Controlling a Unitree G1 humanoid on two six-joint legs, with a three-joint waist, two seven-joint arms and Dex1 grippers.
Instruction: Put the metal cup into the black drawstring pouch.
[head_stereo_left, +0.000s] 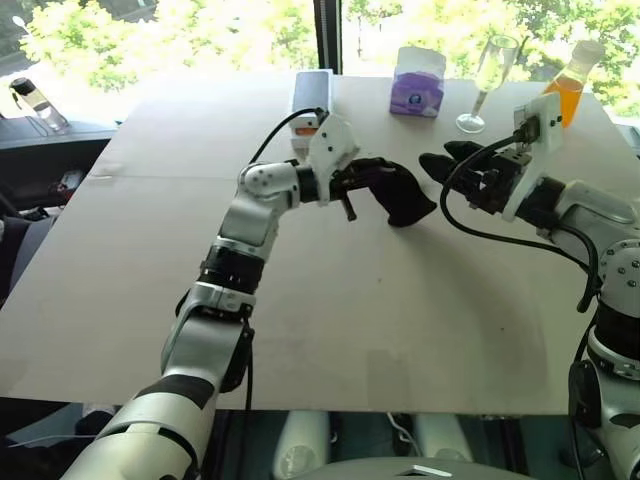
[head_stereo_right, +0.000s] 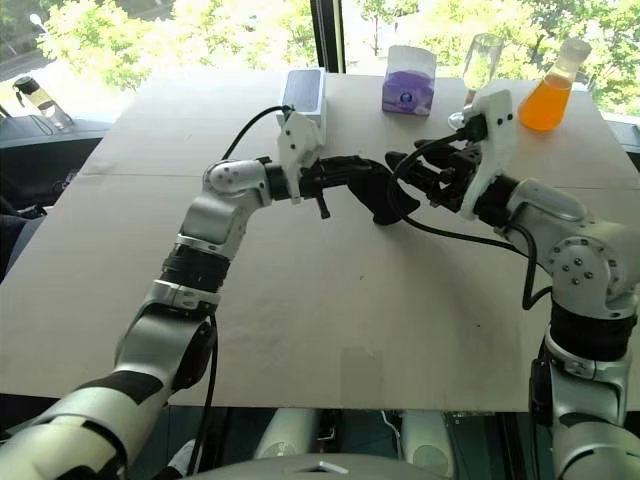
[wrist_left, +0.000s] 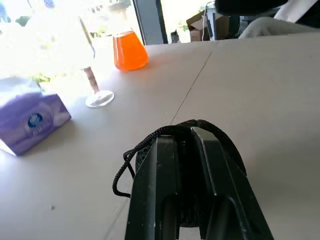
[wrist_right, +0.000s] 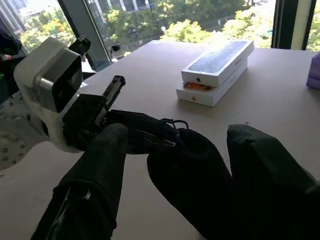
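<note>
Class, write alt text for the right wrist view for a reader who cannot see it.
The left gripper holds a black pouch above the table, between the right gripper's open jaws. Two stacked boxes lie behind.

You have broad bare table (head_stereo_left: 330, 330) on the near side of both arms, where a hand can pass freely. The far edge is crowded: stacked phone boxes (head_stereo_left: 312, 95), a purple tissue box (head_stereo_left: 418, 82), a champagne glass (head_stereo_left: 490, 80) and an orange flask (head_stereo_left: 570, 88) stand in a row. Between the grippers, the black drawstring pouch (head_stereo_left: 400, 195) hangs in the narrow gap.
</note>
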